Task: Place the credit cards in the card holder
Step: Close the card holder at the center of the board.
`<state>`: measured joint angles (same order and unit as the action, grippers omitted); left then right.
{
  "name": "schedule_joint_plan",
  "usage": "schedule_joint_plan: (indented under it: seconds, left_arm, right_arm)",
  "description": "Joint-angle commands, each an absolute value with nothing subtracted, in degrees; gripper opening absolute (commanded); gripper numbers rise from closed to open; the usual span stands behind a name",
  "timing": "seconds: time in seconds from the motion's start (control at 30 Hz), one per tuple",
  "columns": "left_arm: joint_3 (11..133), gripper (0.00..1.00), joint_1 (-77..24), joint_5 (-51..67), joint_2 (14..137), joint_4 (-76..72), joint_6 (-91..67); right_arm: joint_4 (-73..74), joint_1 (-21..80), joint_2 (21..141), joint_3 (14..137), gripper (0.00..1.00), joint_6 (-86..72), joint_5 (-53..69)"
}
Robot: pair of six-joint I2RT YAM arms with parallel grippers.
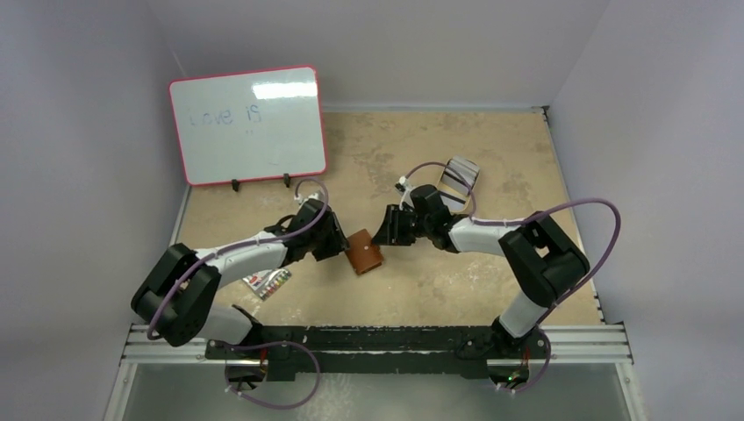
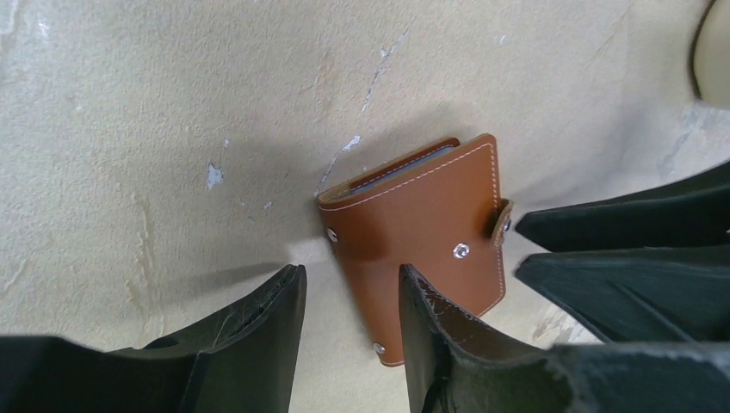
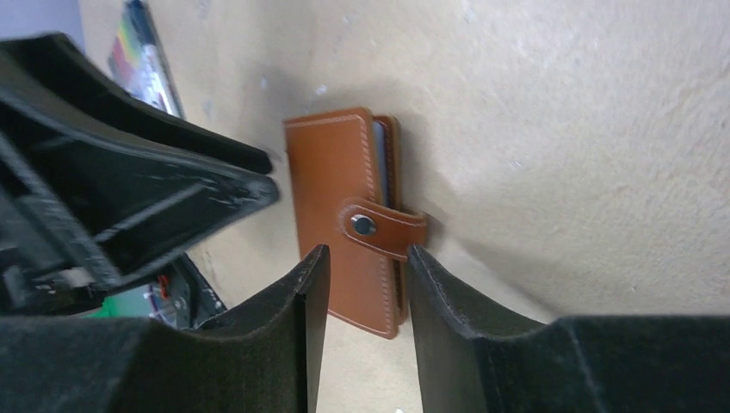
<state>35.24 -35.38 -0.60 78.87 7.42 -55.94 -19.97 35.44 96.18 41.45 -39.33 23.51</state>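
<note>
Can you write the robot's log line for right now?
card holder: folded shut, strap unsnapped, on table | left gripper: open | right gripper: open at strap

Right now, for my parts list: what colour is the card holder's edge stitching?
White, against the brown leather of the card holder; clearest in the left wrist view.

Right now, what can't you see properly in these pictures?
- Card holder inside: folded shut in every view, so its cover hides the slots.
- Credit cards: top view only, too small to count.
- Colourful item: top view, partly under the left arm, too small to identify.
- Whiteboard writing: top view, too faint to read fully.
</note>
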Motion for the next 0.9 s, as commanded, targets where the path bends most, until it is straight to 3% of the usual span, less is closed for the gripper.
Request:
schedule_joint_plan:
  seconds: [0.0, 0.27, 0.37, 0.6, 0.67, 0.87]
  left_arm:
    - [35.8, 0.44, -35.3, 1.5, 81.5, 4.4, -55.8]
    - [40.5, 0.45, -35.1, 0.7, 86.4, 9.5, -52.4]
    - [40.8, 0.38, -35.1, 1.3, 84.4, 10.0, -52.8]
    - [38.9, 0.28, -35.1, 4.6, 76.4, 2.6, -56.4]
    - [37.9, 0.23, -35.0, 6.5, 78.1, -0.8, -57.6]
    - [38.9, 0.19, -35.1, 4.2, 85.5, 0.3, -56.1]
  right_arm:
    - [-17.8, 35.3, 93.3, 45.5, 0.41, -38.6, 21.4]
    - [-20.0, 35.3, 94.9, 45.8, 0.35, -40.7, 21.3]
    - [-19.3, 35.4, 95.3, 46.0, 0.32, -40.6, 21.2]
    - [-18.5, 35.4, 96.7, 46.9, 0.37, -40.0, 20.3]
    - [-18.5, 35.3, 97.2, 46.7, 0.37, -40.0, 21.3]
    - [-18.5, 35.4, 98.6, 47.4, 0.36, -39.1, 22.4]
